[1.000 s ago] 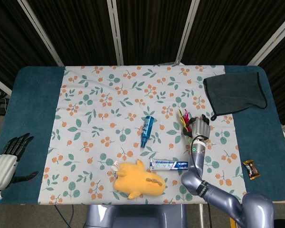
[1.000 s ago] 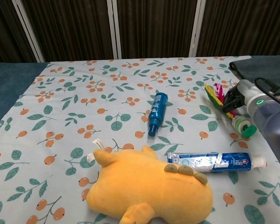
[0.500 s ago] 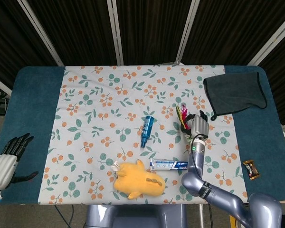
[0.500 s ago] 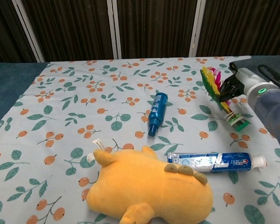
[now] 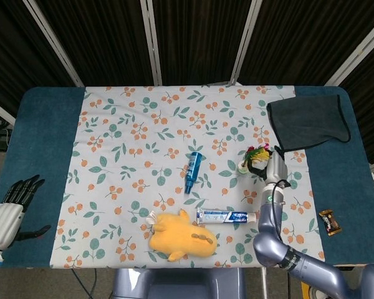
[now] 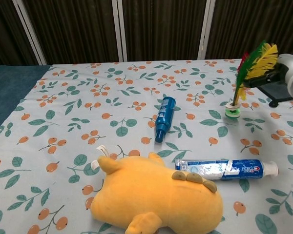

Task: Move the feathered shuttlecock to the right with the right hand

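The feathered shuttlecock [image 5: 254,156] has red, yellow and green feathers [image 6: 256,57] and a green-and-white base [image 6: 233,110]. My right hand [image 5: 275,167] grips it by the feather end, near the right edge of the floral cloth. In the chest view the right hand [image 6: 290,73] is raised at the far right, and the shuttlecock hangs tilted from it, base down and to the left. Whether the base touches the cloth is unclear. My left hand [image 5: 12,202] rests open at the table's front left, holding nothing.
A blue tube [image 5: 192,172] lies mid-cloth. A toothpaste tube [image 5: 224,216] and a yellow plush toy [image 5: 181,235] sit near the front edge. A dark grey cloth [image 5: 308,121] lies at the back right, and a small wrapped candy [image 5: 329,222] at the right.
My right hand lifted the shuttlecock off the cloth, turning it so the feathers point up. The left hand stayed still.
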Tool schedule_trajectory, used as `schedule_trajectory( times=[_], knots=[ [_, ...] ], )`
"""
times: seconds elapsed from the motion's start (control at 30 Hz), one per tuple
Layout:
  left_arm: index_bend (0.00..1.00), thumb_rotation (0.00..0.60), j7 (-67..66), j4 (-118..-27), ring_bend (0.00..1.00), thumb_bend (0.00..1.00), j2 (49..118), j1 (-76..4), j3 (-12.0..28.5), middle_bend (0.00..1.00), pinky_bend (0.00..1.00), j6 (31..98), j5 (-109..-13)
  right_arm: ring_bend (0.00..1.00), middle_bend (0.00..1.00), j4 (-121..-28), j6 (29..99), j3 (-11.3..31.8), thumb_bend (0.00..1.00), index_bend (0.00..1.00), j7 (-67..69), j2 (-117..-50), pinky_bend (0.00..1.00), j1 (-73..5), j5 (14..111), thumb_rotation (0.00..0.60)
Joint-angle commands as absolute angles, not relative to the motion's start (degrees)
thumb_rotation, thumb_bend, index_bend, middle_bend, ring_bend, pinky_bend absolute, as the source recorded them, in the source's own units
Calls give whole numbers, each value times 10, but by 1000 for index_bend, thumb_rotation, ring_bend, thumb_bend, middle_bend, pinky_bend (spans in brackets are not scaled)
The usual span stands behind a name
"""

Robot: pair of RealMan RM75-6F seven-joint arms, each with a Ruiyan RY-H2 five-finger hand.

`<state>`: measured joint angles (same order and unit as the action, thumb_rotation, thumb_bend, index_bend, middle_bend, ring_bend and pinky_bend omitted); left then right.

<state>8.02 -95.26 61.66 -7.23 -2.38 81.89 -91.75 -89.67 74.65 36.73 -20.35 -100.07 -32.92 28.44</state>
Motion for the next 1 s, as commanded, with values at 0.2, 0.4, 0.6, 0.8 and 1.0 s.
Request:
schedule_trajectory(
  times=[0.2, 0.4, 0.6, 0.8, 1.0],
  knots=[
    [0, 597, 77, -951, 0, 176, 618, -71, -24, 0, 0, 821, -919, 0, 401, -954, 774, 354, 363, 662, -156, -975, 0, -284, 301, 600],
    [0, 597, 73, -950, 0, 176, 620, -70, -24, 0, 0, 825, -921, 0, 402, -982, 781, 334, 363, 666, -139, -962, 0, -261, 310, 600],
    [0, 597, 70, -950, 0, 176, 621, -69, -24, 0, 0, 826, -920, 0, 402, -1000, 790, 314, 364, 668, -122, -955, 0, -241, 321, 600],
    [0, 596, 68, -949, 0, 178, 623, -67, -24, 0, 0, 832, -924, 0, 402, -1016, 797, 295, 366, 668, -112, -947, 0, -226, 333, 600],
    [0, 597, 67, -948, 0, 180, 623, -66, -24, 0, 0, 834, -925, 0, 402, -1018, 798, 283, 365, 668, -100, -944, 0, -213, 335, 600]
  ],
)
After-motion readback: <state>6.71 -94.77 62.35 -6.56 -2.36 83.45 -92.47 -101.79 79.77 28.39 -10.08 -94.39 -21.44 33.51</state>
